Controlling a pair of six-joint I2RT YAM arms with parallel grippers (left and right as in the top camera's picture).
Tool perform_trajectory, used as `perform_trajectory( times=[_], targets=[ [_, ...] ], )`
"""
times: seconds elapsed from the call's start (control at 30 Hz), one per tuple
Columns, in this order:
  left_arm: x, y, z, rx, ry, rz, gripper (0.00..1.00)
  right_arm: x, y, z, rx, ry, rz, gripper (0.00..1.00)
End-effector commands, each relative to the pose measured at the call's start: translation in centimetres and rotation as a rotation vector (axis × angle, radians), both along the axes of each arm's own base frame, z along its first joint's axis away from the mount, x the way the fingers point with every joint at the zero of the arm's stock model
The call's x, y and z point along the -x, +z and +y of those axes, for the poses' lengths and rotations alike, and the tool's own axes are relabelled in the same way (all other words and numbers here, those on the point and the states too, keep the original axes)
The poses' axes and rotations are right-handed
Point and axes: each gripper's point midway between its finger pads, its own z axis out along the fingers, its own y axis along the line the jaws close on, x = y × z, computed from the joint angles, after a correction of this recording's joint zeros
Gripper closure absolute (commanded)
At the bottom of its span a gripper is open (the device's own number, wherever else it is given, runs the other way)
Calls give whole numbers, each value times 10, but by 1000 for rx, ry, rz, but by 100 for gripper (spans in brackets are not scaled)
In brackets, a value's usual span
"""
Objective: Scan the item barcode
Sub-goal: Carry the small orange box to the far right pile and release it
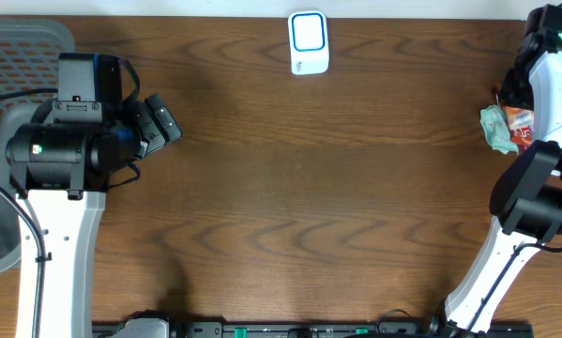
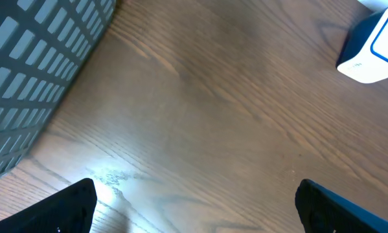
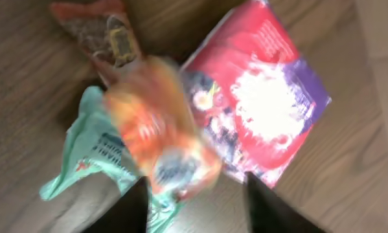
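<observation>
Far L: grey basket (image 1: 18,42) at the table (image 1: 290,207) edge. L gripper (image 1: 165,127) next to it, jaws spread wide, nothing btwn them. Scanner (image 1: 308,42) stands at the back, mid-table, well apart from both arms. Far R: R gripper (image 3: 194,204) over a heap of snack packets (image 1: 506,127), jaws clamping a packet. Orange packet (image 3: 158,139), blurred, held btwn the fingers (image 3: 134,210), overlapping teal packet (image 3: 83,162) & red packet (image 3: 265,97).

Even overhead light, soft shadows on table (image 1: 290,188), glare patch in left wrist view, right wrist packets (image 3: 161,149) motion-blurred
</observation>
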Motion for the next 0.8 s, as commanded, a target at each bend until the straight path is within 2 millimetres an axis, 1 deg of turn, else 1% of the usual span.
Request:
perform_trajectory(
  times=[0.0,0.07,0.1,0.13,0.2,0.23,0.33,0.5,0.57,0.6,0.7,0.77],
  targets=[
    [0,0,3,-18,-1,3,2,-1,-5,8,-44,5,-7,44],
    [0,0,3,-18,-1,3,2,-1,-5,10,-55,8,-8,39],
    [0,0,3,-18,-1,4,2,0,-3,10,-55,8,-5,34],
    [0,0,3,-18,-1,3,2,2,0,11,-56,8,-4,26],
    [0,0,3,-18,-1,4,2,7,11,13,-56,8,-6,6],
    [0,0,3,-18,-1,3,2,12,25,17,-70,13,-22,1],
    [0,0,3,-18,-1,4,2,16,55,37,-158,46,-98,1],
    [0,0,3,-18,-1,3,2,15,125,85,-336,157,-314,1],
    [0,0,3,-18,-1,3,2,23,154,103,-357,211,-381,1],
    [0,0,3,-18,-1,3,2,29,165,111,-355,228,-401,1],
    [0,0,3,-18,-1,4,2,50,189,136,-335,306,-440,1],
    [0,0,3,-18,-1,3,2,67,193,152,-326,362,-449,1]
  ],
)
